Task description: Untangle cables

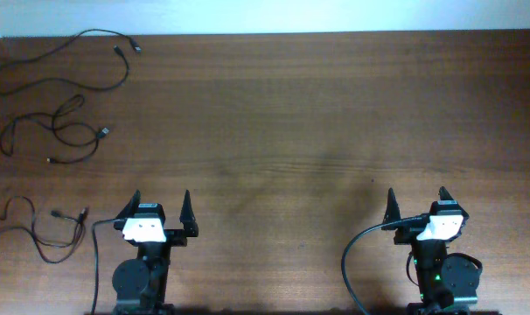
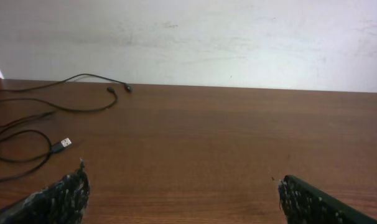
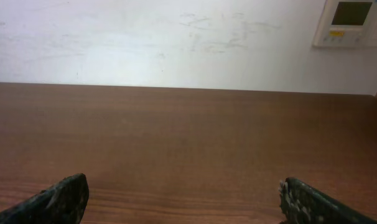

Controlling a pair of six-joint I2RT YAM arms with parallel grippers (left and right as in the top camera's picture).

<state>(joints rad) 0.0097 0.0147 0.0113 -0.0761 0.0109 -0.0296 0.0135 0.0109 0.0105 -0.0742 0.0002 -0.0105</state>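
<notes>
Three thin black cables lie apart on the left of the wooden table. One cable (image 1: pixel 51 61) curves along the far left corner; it also shows in the left wrist view (image 2: pixel 83 78). A second cable (image 1: pixel 59 131) loops below it, its plug end in the left wrist view (image 2: pixel 63 144). A third cable (image 1: pixel 42 232) lies at the near left edge. My left gripper (image 1: pixel 160 206) is open and empty, to the right of the third cable. My right gripper (image 1: pixel 417 203) is open and empty at the near right, far from all cables.
A white wall rises behind the table's far edge. A wall panel (image 3: pixel 351 22) hangs at the upper right in the right wrist view. Thicker black arm cables (image 1: pixel 352 262) trail beside each arm base.
</notes>
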